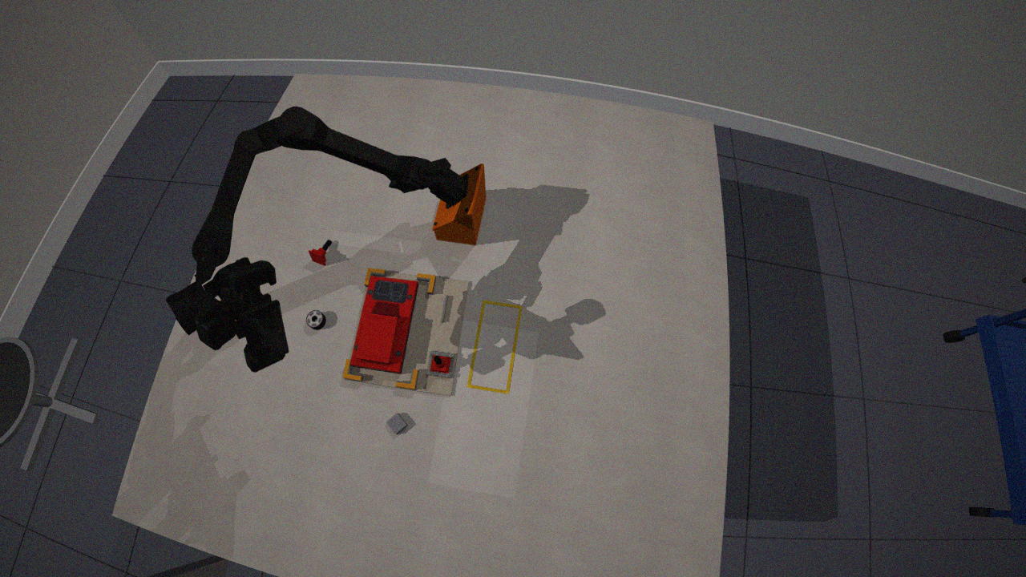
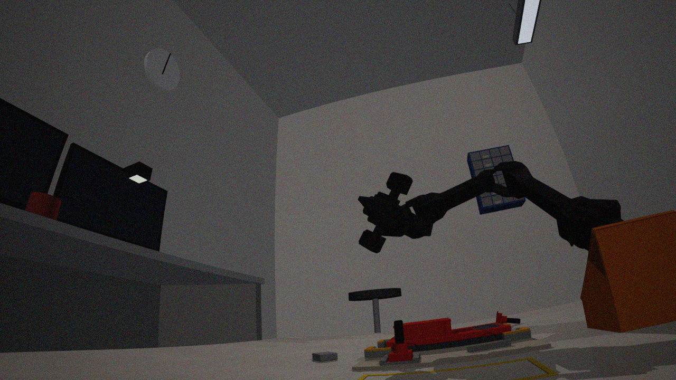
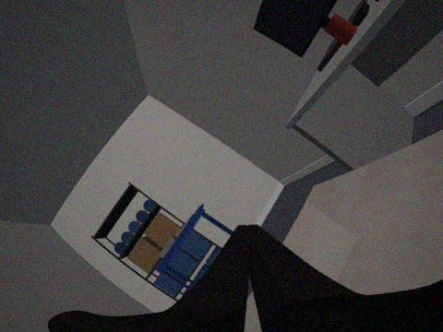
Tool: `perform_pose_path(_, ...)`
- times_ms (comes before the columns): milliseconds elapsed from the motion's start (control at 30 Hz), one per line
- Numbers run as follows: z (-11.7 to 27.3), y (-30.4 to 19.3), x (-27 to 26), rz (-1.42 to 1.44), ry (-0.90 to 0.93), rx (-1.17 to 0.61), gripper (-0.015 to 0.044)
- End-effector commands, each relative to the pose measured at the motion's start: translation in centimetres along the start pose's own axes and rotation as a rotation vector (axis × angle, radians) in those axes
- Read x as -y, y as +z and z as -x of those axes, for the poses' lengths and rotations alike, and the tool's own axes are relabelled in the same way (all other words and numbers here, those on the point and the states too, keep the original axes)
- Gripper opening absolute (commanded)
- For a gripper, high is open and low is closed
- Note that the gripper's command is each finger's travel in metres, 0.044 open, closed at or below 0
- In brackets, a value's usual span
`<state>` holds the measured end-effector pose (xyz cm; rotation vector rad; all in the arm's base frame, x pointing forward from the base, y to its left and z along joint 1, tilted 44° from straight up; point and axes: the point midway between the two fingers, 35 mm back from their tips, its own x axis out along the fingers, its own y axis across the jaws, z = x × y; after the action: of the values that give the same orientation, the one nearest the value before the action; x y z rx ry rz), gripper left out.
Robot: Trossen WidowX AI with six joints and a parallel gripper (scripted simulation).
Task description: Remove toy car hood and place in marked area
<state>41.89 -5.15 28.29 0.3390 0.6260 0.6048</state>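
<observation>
The red toy car sits between orange corner brackets on a pale board. A raised red block covers one end of it and a dark gridded patch lies at the other. I cannot make out the hood's edges. The marked area, a yellow outline, lies beside the board, with nothing inside it but shadows. My gripper is shut and empty, high above the table and away from the car. In the wrist view its fingertips meet.
A red part with a black handle stands in a socket on the board. Another red part and a wheel lie beside the car. A grey block lies near the board. An orange box stands by the arm's base.
</observation>
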Motion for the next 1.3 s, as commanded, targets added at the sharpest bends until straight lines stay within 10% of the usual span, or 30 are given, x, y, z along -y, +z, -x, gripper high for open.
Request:
perform_pose_path(0, -0.1, -0.2, 0.1, -0.007, -0.008, -0.007, 0.0026)
perform_pose_path(533, -2.1, -16.6, 7.6, -0.274, -0.935, -0.732, 0.044)
perform_pose_path(800, 1.9, -18.7, 8.2, -0.022, -1.459, -0.966, 0.044)
perform_pose_path(1267, 2.1, -18.6, 8.3, -0.014, -1.47, -0.969, 0.044)
